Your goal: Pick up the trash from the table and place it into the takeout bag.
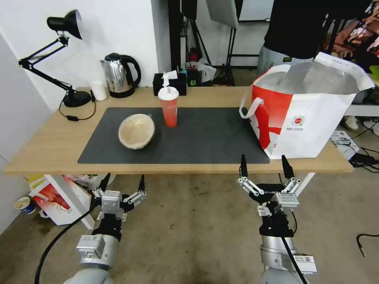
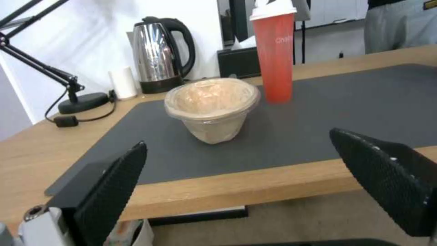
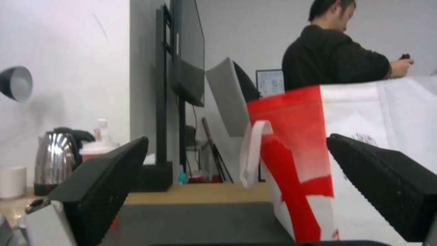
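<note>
On the dark mat of the table (image 1: 51,146) a tan paper bowl (image 1: 136,131) (image 2: 211,107) stands upright, left of centre. Just behind it to the right stands the red drink cup (image 1: 170,105) (image 2: 273,54) with white lid and straw. The takeout bag (image 1: 304,112) (image 3: 346,153) stands open at the table's right end, foil lining showing. My left gripper (image 1: 123,184) (image 2: 245,191) is open in front of the front edge, above table height, in line with the bowl. My right gripper (image 1: 265,166) (image 3: 237,191) is open above the edge's height, in front of the bag.
Along the back edge stand a black desk lamp (image 1: 63,59), a small white cup (image 1: 98,90), a steel kettle (image 1: 118,75) and a black tissue box (image 1: 169,83). A red-printed white box (image 1: 55,199) sits on the floor under the table's left end. A person stands behind the bag.
</note>
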`<state>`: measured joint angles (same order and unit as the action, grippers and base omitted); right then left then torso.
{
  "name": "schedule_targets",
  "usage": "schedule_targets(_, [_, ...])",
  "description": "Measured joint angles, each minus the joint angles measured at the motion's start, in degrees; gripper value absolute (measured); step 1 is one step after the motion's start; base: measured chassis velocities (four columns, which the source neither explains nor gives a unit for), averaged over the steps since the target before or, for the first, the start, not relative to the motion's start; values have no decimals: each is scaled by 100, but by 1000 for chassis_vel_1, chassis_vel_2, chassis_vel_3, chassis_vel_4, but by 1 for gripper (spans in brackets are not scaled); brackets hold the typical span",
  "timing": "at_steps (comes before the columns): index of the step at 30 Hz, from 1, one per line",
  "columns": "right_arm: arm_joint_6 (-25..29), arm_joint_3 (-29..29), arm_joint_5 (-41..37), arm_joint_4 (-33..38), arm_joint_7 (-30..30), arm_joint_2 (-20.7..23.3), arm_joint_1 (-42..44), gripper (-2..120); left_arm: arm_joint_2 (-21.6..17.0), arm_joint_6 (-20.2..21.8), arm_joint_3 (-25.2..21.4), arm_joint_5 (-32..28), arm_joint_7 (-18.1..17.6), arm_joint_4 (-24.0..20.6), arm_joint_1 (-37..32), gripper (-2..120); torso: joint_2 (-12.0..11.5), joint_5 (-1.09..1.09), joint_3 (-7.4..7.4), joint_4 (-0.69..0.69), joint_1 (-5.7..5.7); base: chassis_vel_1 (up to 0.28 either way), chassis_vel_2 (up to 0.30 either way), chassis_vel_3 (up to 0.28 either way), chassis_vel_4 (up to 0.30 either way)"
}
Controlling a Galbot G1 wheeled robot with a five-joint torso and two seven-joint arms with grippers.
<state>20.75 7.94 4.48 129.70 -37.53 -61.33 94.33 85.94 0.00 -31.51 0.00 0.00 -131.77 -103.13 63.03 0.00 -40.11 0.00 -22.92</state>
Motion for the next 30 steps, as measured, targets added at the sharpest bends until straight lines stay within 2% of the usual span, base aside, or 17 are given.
schedule_targets(5, [-165,-82,-69,-72,-239,20,116,100,0,0,0,0,0,0,0,100,0,0,0,0,0,0,0,0,0])
schedule_targets(30, [-352,-201,-88,-127,-439,-20,323,100,0,0,0,0,0,0,0,100,-1,0,0,0,0,0,0,0,0])
